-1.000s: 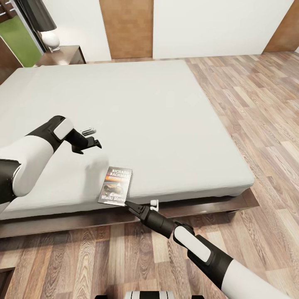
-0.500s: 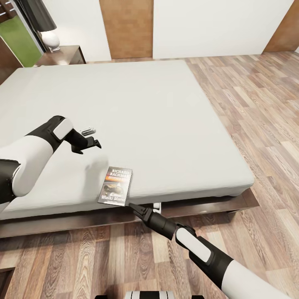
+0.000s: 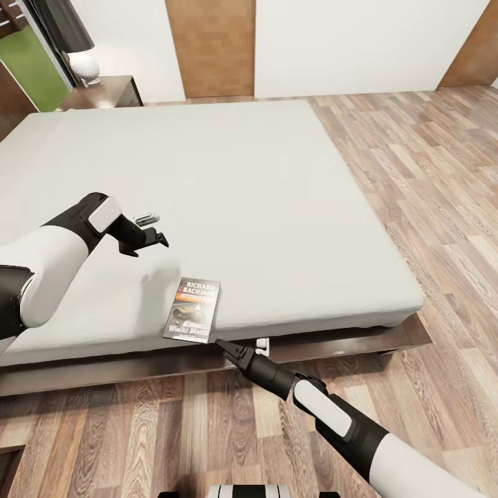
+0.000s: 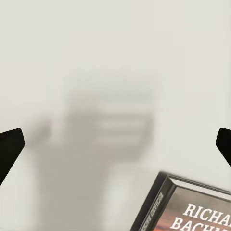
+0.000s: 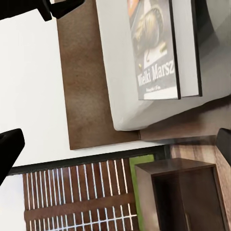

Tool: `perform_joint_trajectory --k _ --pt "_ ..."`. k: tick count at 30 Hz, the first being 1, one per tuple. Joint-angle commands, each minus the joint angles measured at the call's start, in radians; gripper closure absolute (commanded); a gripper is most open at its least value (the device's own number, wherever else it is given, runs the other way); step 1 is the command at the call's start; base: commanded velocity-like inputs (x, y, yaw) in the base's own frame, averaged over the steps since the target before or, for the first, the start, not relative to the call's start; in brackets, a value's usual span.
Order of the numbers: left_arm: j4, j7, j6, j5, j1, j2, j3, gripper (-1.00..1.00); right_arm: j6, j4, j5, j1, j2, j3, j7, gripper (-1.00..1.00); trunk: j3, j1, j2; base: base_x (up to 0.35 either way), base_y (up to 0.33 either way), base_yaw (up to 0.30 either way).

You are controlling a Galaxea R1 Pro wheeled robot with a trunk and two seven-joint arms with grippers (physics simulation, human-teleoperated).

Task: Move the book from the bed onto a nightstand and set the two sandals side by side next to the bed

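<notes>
— Where does the book (image 3: 194, 310) lie?

— Flat on the off-white mattress of the bed (image 3: 228, 207), close to the bed's near edge, cover up. The head view reads "Richard Bachman" at the top and "Wielki Marsz" at the bottom. The right wrist view shows the same book (image 5: 163, 48) just short of the mattress edge, with the dark wooden frame below it.

— And the right gripper (image 3: 243, 346)?

— It sits low at the bed's near edge, just beside the book's lower right corner, its dark finger pointing at that corner and its pale wrist piece seen against the frame. In the right wrist view the two dark fingertips (image 5: 10, 147) stand at opposite sides of the picture, well apart: the pincer is released, holding nothing.

— The left one?

— The left gripper (image 3: 153, 230) hangs above the mattress, up and to the left of the book, not touching it. The left wrist view shows its fingertips (image 4: 9, 147) spread wide too, released, over a soft shadow on the sheet, with a corner of the book (image 4: 192, 207) just in sight.

— Anything else in the room?

— A nightstand (image 3: 104, 91) stands at the bed's far left corner, carrying a lamp (image 3: 77, 48) with a white base and dark shade. A brown wood-plank floor (image 3: 429, 207) runs along the bed's right side and near edge. White walls with brown panels close the far side.
</notes>
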Motion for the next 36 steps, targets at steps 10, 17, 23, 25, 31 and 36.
perform_joint_trajectory --k 10,17,23,25,31,36 --pt "-0.002 0.01 0.004 0.011 0.0 0.0 -0.003 -1.0 0.004 0.001 -0.011 -0.001 -0.001 0.002 0.001 -1.0 -0.001 0.0 0.0 0.0 0.0 0.0" --pt "-0.002 0.009 0.004 0.011 0.0 0.0 -0.003 -1.0 0.004 0.001 -0.011 -0.001 -0.001 0.002 0.001 -1.0 -0.001 0.0 0.0 0.0 0.0 0.0" --pt "-0.002 0.008 0.004 0.011 0.0 0.0 -0.003 -1.0 0.001 0.001 -0.011 -0.001 -0.001 0.002 0.001 -1.0 -0.001 0.0 0.0 0.0 0.0 0.0" --pt "-0.002 0.008 0.004 0.011 0.0 0.0 -0.003 -1.0 0.0 0.001 -0.011 -0.001 -0.001 0.002 0.001 -1.0 -0.001 0.0 0.0 0.0 0.0 0.0" --pt "-0.002 0.008 0.004 0.011 0.0 0.0 -0.003 -1.0 -0.026 0.002 -0.011 -0.001 -0.001 0.003 0.001 -1.0 -0.001 0.0 0.0 0.0 0.0 0.0" --pt "-0.002 0.007 0.004 0.011 0.0 0.001 -0.003 -1.0 -0.05 0.003 -0.011 -0.001 -0.001 0.004 0.0 -1.0 -0.001 0.0 0.0 0.0 0.0 0.0"
